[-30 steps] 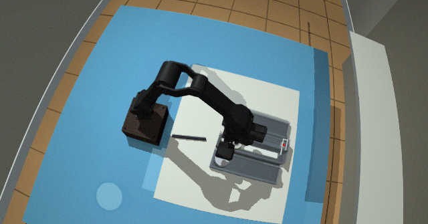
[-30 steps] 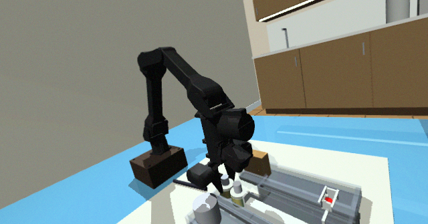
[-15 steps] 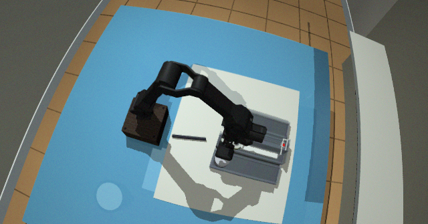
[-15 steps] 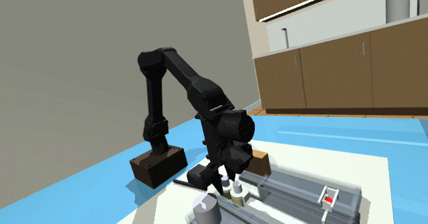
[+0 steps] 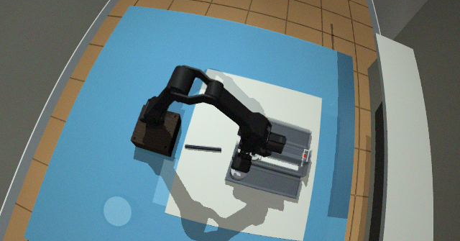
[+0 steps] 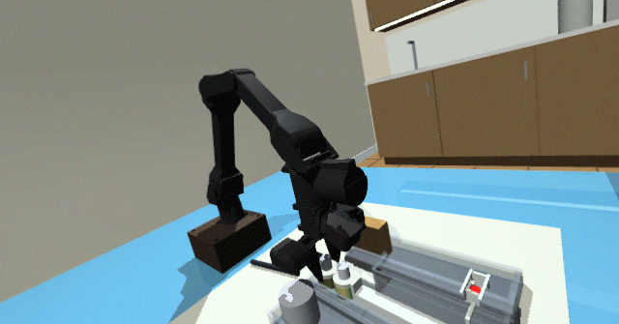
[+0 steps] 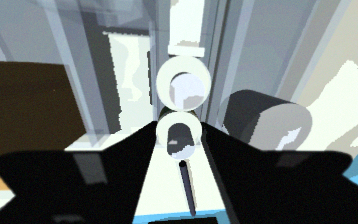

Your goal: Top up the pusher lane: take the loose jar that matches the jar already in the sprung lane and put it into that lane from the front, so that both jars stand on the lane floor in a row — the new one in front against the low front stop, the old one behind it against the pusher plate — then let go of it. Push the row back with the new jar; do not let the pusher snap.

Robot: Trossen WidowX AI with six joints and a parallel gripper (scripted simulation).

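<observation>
The jar in the lane (image 6: 343,285) (image 7: 166,80), with white shoulder and pale cap, stands upright before the white pusher plate (image 6: 357,285) (image 7: 186,51). My gripper (image 6: 327,269) (image 7: 178,125) is shut on the matching jar (image 7: 162,135), a finger on each side. The held jar looks nearly upright, at the front end of the lane in line with the lane jar, and seems to touch it or nearly so. The front stop and the held jar's base are hidden, so I cannot tell whether it stands on the lane floor. In the top view the arm hides the held jar.
A large grey cylinder (image 5: 238,174) (image 6: 300,305) (image 7: 285,125) stands in the neighbouring lane. A brown box (image 6: 376,238) (image 7: 25,110) is on the other side. A dark rod (image 5: 203,148) (image 7: 187,190) lies in front of the grey rack (image 5: 267,183). A white frame with a red mark (image 5: 305,155) (image 6: 475,289) sits farther back.
</observation>
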